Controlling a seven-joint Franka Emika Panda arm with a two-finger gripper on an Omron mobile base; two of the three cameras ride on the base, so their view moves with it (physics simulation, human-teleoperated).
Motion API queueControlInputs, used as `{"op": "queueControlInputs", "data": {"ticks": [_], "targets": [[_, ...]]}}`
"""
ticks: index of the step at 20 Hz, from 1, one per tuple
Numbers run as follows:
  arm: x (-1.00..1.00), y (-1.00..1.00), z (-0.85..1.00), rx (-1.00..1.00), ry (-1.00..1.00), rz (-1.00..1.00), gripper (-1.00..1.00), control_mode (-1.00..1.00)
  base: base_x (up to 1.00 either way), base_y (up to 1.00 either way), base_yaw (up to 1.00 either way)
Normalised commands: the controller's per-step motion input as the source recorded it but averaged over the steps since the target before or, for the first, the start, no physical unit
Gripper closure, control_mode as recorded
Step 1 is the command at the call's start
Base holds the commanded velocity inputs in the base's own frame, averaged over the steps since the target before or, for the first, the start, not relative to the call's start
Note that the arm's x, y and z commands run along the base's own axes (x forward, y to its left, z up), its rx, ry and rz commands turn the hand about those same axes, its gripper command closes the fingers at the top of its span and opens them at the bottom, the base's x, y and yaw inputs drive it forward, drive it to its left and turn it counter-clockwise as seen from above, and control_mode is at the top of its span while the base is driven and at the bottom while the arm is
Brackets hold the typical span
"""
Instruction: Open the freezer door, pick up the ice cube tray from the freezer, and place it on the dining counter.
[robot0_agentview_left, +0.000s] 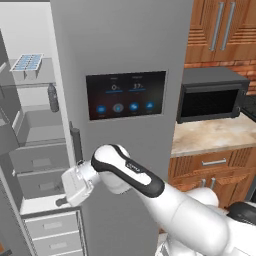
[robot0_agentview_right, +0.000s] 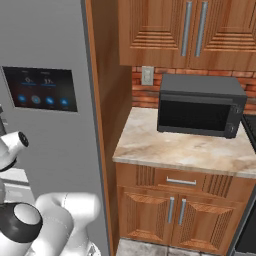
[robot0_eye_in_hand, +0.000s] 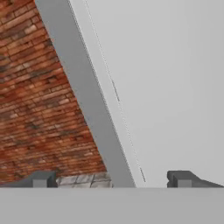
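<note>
Your gripper (robot0_eye_in_hand: 109, 179) stood wide open and empty low in the freezer (robot0_agentview_left: 37, 135), well below the ice cube tray (robot0_agentview_left: 26, 63); rising carelessly risked striking a shelf

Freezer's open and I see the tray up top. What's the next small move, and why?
Probably raise the gripper toward the ice cube tray: the tray sits on the freezer's upper shelf, well above the hand, and the jaws stand open and empty.
</note>
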Motion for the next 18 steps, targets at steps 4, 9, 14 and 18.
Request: {"op": "queueControlInputs", "data": {"ticks": [4,9,14,18], "targets": [[-0.1,0.43,0.01,0.01,-0.19,0.0,-1.0,-1.0,0.0,0.0,0.0],[0.0,0.33,0.0,0.05,-0.12,0.0,-1.0,-1.0,0.0,0.0,0.0],[0.0,0.42,0.0,0.05,-0.08,0.0,-1.0,-1.0,0.0,0.0,0.0],[0.0,0.42,0.0,0.04,-0.02,0.0,-1.0,-1.0,0.0,0.0,0.0]]}}
